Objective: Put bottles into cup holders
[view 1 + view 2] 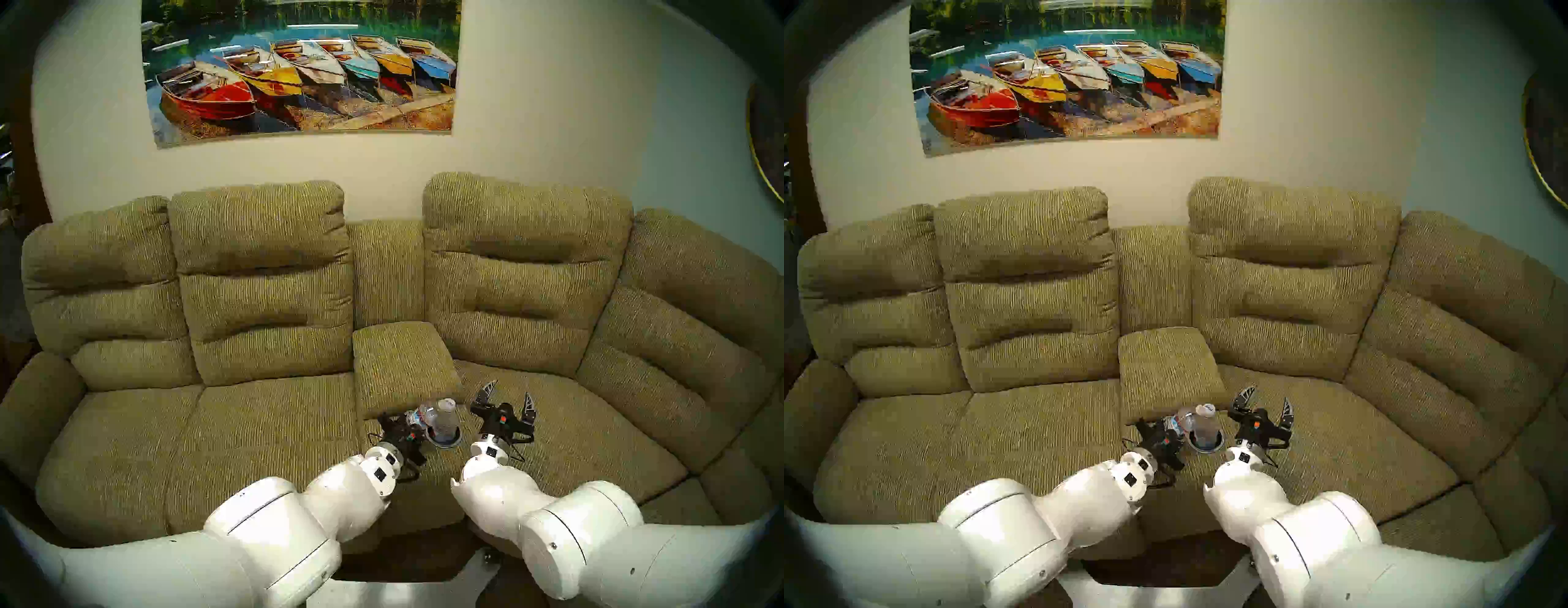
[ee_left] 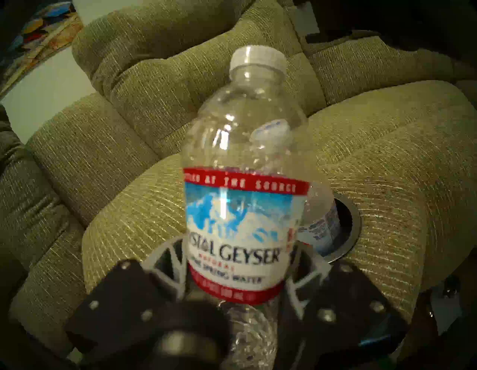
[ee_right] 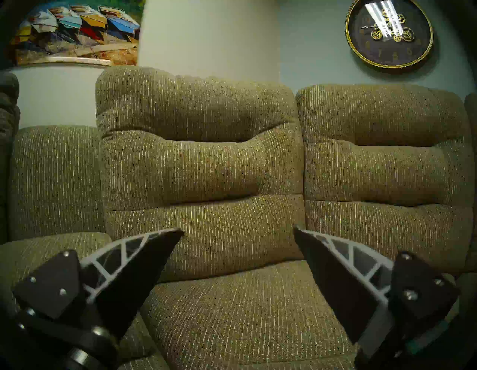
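My left gripper (image 1: 403, 426) is shut on the bottle with the red-white-blue label (image 1: 418, 418), gripping it at the label, as the left wrist view shows (image 2: 242, 219). It holds the bottle tilted just left of the other bottle. That bottle, with a pale blue-white label (image 1: 445, 418), stands upright in a silver-rimmed cup holder (image 1: 445, 444) in the sofa's centre console; it also shows in the left wrist view (image 2: 320, 227). The second cup holder is hidden. My right gripper (image 1: 507, 401) is open and empty, to the right of the console above the seat.
The padded console lid (image 1: 403, 361) rises just behind the cup holder. Olive sofa seats (image 1: 263, 433) stretch to both sides, with the backrests (image 3: 201, 160) behind. A boat painting (image 1: 301, 68) and a wall clock (image 3: 389, 33) hang above.
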`<state>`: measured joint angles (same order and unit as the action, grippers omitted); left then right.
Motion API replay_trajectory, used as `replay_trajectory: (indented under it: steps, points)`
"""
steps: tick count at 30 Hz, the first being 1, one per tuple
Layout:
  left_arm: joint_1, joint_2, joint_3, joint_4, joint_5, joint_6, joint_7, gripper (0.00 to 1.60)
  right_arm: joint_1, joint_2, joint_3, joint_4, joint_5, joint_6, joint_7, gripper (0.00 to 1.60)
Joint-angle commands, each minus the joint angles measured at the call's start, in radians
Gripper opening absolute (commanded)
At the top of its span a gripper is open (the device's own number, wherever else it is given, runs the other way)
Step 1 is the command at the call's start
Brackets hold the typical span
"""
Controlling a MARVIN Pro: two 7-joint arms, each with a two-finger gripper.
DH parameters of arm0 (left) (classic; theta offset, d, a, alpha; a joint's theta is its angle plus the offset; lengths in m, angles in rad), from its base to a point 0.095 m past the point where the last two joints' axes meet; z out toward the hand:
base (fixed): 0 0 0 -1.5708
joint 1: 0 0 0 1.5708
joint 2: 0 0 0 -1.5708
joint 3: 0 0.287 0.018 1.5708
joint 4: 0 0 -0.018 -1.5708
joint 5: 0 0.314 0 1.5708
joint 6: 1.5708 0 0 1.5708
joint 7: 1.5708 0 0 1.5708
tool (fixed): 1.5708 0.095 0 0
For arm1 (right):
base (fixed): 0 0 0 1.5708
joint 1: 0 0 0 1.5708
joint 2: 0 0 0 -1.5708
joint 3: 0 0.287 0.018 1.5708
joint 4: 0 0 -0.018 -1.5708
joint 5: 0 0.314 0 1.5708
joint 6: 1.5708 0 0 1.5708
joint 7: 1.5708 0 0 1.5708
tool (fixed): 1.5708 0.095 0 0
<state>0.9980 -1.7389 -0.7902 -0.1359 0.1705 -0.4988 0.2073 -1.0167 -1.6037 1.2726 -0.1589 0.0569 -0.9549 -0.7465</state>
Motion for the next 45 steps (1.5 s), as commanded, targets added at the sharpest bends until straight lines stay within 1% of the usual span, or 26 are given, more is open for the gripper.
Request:
replay_trajectory:
  steps: [1, 6, 7, 26, 29, 31, 33, 34, 35, 36, 38, 39, 41, 43, 44, 45]
  points:
    - [-0.007, -0.015, -0.001, -0.009, -0.001, -0.006, 0.006, 0.0, 0.009, 0.0, -0.001, -0.006, -0.001, -0.005, 0.0, 1.6]
    - [-0.007, -0.016, 0.0, -0.008, 0.002, -0.006, 0.008, 0.0, 0.009, 0.0, 0.0, -0.006, -0.001, -0.005, 0.001, 1.6]
    - [-0.007, -0.016, 0.0, -0.008, 0.002, -0.006, 0.008, 1.6, 0.009, 0.0, 0.0, -0.006, -0.001, -0.005, 0.001, 1.6]
    - [0.003, -0.011, 0.0, -0.005, 0.008, -0.018, 0.02, 1.6, 0.009, 0.0, 0.002, -0.007, -0.001, -0.005, 0.003, 1.6]
    - [0.022, 0.003, 0.004, -0.004, 0.013, -0.044, 0.03, 1.6, 0.009, 0.0, 0.002, -0.008, -0.002, -0.005, 0.002, 1.6]
    - [0.043, 0.011, 0.011, -0.007, 0.02, -0.077, 0.041, 1.6, 0.009, 0.0, 0.001, -0.008, -0.002, -0.005, 0.002, 1.6]
    - [0.071, 0.023, 0.019, -0.017, 0.029, -0.13, 0.058, 1.6, 0.009, 0.001, 0.001, -0.008, -0.003, -0.005, 0.002, 1.6]
    - [0.071, 0.023, 0.019, -0.017, 0.029, -0.13, 0.058, 1.6, 0.009, 0.001, 0.001, -0.008, -0.003, -0.005, 0.002, 1.6]
    - [0.102, 0.035, 0.029, -0.035, 0.038, -0.157, 0.078, 1.6, 0.008, 0.001, 0.001, -0.008, -0.004, -0.005, 0.001, 1.6]
    - [0.114, 0.043, 0.035, -0.05, 0.044, -0.179, 0.09, 1.6, 0.008, 0.001, 0.001, -0.008, -0.004, -0.005, 0.001, 1.6]
    - [0.122, 0.047, 0.035, -0.064, 0.044, -0.178, 0.1, 1.6, 0.008, 0.001, 0.001, -0.008, -0.004, -0.005, 0.001, 1.6]
    - [0.132, 0.058, 0.048, -0.086, 0.058, -0.217, 0.115, 1.6, 0.008, 0.001, 0.001, -0.008, -0.004, -0.005, 0.001, 1.6]
    - [0.139, 0.064, 0.055, -0.112, 0.065, -0.258, 0.134, 1.6, 0.009, 0.001, 0.001, -0.009, -0.004, -0.005, 0.001, 1.6]
    - [0.137, 0.066, 0.061, -0.12, 0.072, -0.265, 0.144, 1.6, 0.009, 0.001, 0.002, -0.008, -0.004, -0.005, 0.002, 1.6]
    - [0.141, 0.072, 0.064, -0.141, 0.076, -0.3, 0.16, 1.6, 0.009, 0.0, 0.002, -0.008, -0.004, -0.005, 0.002, 1.6]
    - [0.143, 0.075, 0.066, -0.148, 0.078, -0.311, 0.165, 1.6, 0.009, 0.0, 0.002, -0.008, -0.004, -0.005, 0.002, 1.6]
